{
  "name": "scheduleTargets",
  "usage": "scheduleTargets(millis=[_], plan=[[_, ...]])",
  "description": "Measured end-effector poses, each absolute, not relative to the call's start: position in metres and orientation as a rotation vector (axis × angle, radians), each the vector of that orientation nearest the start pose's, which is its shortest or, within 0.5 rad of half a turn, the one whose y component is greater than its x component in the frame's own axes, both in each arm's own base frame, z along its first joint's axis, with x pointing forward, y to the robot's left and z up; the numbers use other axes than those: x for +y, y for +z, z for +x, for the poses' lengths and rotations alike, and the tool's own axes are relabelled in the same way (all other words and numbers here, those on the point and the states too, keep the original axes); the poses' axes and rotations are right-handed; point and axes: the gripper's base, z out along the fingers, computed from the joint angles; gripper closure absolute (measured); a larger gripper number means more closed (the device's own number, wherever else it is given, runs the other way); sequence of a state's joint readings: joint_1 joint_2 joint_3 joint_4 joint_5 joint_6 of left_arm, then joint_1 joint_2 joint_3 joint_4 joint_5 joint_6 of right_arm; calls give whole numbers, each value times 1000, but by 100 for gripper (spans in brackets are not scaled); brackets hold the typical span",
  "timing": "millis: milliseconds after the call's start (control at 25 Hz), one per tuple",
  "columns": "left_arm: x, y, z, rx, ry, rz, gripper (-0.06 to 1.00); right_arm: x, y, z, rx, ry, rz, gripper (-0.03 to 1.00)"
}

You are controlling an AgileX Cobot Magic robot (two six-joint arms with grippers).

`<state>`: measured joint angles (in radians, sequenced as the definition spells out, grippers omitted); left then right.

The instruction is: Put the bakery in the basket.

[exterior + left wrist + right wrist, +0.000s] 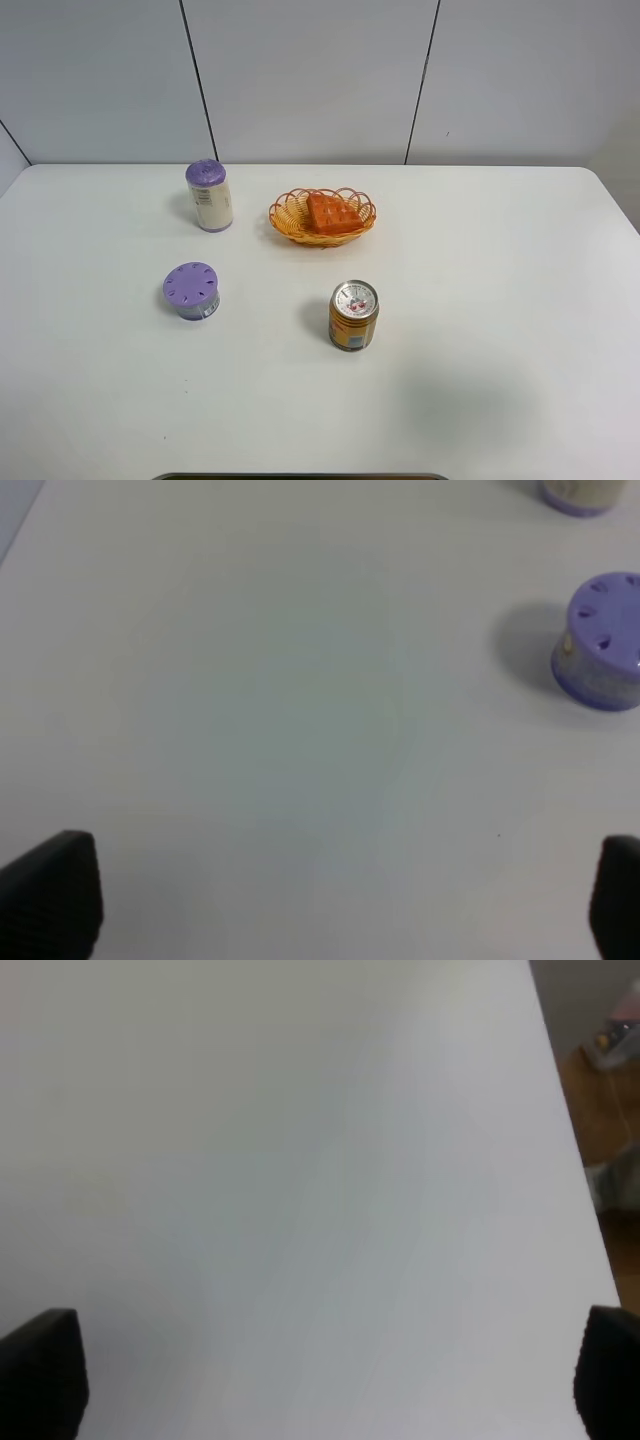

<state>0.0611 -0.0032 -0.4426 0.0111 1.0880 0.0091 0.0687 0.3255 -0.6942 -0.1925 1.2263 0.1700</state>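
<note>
The orange-brown waffle piece (pixel 332 213) lies inside the oval woven basket (pixel 287 211) at the back middle of the table in the exterior high view. Neither arm shows in that view. In the left wrist view my left gripper (pixel 330 900) is open and empty over bare table, its black fingertips (pixel 55 890) at the frame corners. In the right wrist view my right gripper (pixel 325 1375) is open and empty over bare table, fingertips (pixel 40 1365) wide apart. The basket and waffle are out of both wrist views.
An orange drink can (pixel 354 315) with a silver top stands in front of the basket. A tall purple-capped bottle (pixel 209 195) stands left of the basket. A short purple-lidded jar (pixel 192 290) stands at the front left, also in the left wrist view (pixel 600 645). The table's right edge (pixel 575 1150) shows.
</note>
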Motion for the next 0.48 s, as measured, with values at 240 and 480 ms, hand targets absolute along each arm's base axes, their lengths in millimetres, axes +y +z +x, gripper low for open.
scheduleTargets(millis=[240,480], plan=[[1,259,0,2126,55,-56,-5,-16,298,5,2190,-106,135,0],[1,259,0,2126,55,-56,-5,-16,294,-7,2064,-92,131,0]])
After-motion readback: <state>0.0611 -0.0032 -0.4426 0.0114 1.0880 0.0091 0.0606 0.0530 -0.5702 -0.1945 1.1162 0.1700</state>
